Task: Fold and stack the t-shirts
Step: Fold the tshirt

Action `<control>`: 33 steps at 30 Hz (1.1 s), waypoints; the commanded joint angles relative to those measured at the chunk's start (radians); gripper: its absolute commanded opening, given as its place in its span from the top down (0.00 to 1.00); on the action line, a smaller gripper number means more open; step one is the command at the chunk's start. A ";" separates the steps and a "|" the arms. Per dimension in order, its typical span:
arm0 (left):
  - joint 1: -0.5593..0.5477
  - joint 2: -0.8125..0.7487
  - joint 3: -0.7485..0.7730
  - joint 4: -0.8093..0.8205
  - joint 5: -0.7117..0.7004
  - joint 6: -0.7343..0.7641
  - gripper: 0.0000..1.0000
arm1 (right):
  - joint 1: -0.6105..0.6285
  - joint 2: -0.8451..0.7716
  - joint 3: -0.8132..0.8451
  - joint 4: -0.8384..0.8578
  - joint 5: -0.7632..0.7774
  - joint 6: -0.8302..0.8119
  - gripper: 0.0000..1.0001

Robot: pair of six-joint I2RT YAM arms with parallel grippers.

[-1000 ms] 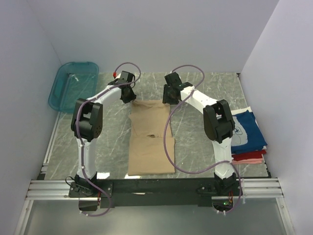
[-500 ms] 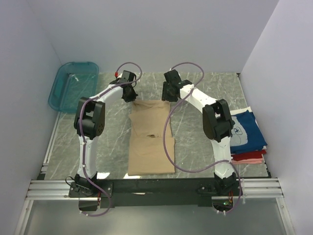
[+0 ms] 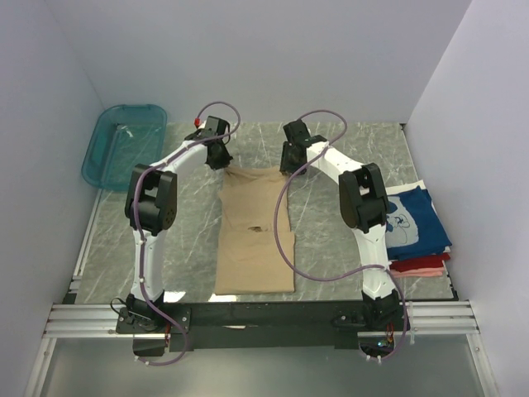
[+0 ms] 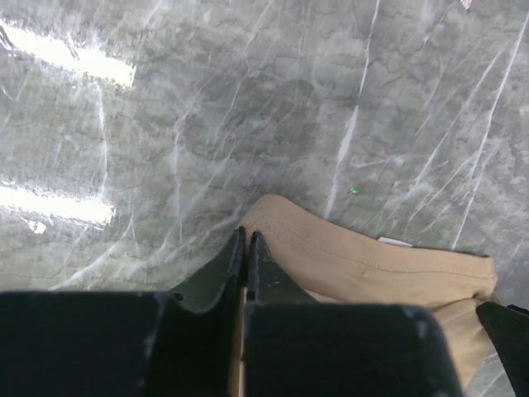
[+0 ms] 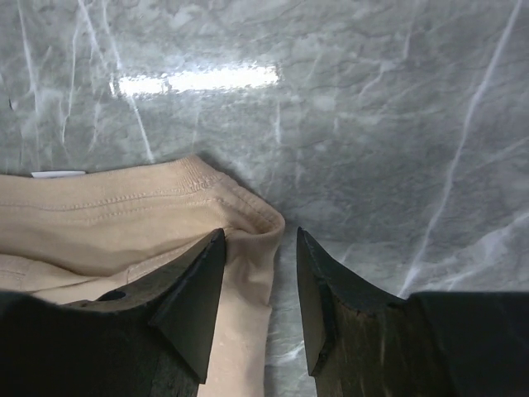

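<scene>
A tan t-shirt [image 3: 254, 227] lies folded into a long strip in the middle of the table. My left gripper [image 3: 221, 160] sits at its far left corner. In the left wrist view that gripper [image 4: 246, 235] is shut on the corner of the tan cloth [image 4: 372, 265], a thin strip of which shows between the fingers. My right gripper [image 3: 288, 163] is at the far right corner. In the right wrist view it [image 5: 260, 234] stands open astride the tan hem [image 5: 149, 215], with the corner fold between its fingers. A navy t-shirt [image 3: 417, 217] tops a red and pink pile [image 3: 420, 265] at the right.
A teal plastic basket [image 3: 124, 145] stands at the far left against the wall. White walls close in the grey marble table [image 3: 165, 240] on three sides. A purple cable [image 3: 285, 240] from the right arm hangs over the tan shirt's right edge.
My left gripper has gone from open to shut on the shirt's far left corner. The right arm has shifted slightly onto the far right corner, its jaws still open.
</scene>
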 commanded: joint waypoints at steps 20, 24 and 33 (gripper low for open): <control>0.025 -0.245 -0.174 0.126 0.083 -0.049 0.48 | -0.015 -0.042 -0.030 0.034 -0.061 0.041 0.64; -0.033 -0.379 -0.343 0.169 0.083 -0.120 0.51 | -0.024 -0.048 -0.027 0.034 -0.050 0.041 0.74; -0.210 -0.563 -0.592 0.215 0.072 -0.195 0.54 | -0.038 -0.059 -0.007 0.031 -0.011 0.023 0.96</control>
